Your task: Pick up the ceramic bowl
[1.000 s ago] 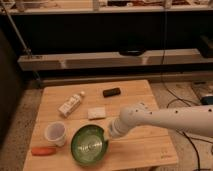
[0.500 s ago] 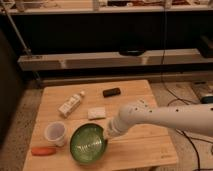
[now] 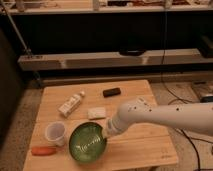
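The ceramic bowl (image 3: 87, 143) is dark green and glossy with pale marks inside. It is at the front of the wooden table (image 3: 145, 150), tilted with its inside facing the camera. My gripper (image 3: 106, 132) is at the end of the white arm (image 3: 160, 116), which reaches in from the right. It is shut on the bowl's right rim. The arm's end hides most of the fingers.
A small white cup (image 3: 55, 133) stands just left of the bowl, with an orange object (image 3: 43, 150) in front of it. A white bottle (image 3: 71, 104), a white packet (image 3: 97, 113) and a black object (image 3: 111, 92) lie further back. Shelving stands behind the table.
The bowl has risen slightly and tipped up, so its inside faces the camera more. The gripper end of the arm moved up a little with it.
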Tool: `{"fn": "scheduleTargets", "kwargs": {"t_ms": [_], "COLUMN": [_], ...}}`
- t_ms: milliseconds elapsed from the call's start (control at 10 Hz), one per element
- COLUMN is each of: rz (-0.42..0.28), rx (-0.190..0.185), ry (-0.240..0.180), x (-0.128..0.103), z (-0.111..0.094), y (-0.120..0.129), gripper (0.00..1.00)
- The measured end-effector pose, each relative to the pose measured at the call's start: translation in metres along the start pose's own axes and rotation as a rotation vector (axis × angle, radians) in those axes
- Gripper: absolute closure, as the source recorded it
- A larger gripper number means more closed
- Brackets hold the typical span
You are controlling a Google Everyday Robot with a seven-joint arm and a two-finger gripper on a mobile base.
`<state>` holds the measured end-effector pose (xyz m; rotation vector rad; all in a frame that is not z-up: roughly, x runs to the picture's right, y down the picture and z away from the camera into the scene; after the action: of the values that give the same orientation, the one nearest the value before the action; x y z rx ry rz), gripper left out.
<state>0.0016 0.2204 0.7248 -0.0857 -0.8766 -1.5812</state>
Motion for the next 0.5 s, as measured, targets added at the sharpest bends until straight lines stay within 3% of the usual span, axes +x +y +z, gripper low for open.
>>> {"fn": "scheduleTargets", "kwargs": {"t_ms": [500], "rz": [-0.030], "rx": [-0.008], "ry": [0.006], "x": [0.006], "z": [-0.020], "y": [-0.015], "gripper": [0.87]}}
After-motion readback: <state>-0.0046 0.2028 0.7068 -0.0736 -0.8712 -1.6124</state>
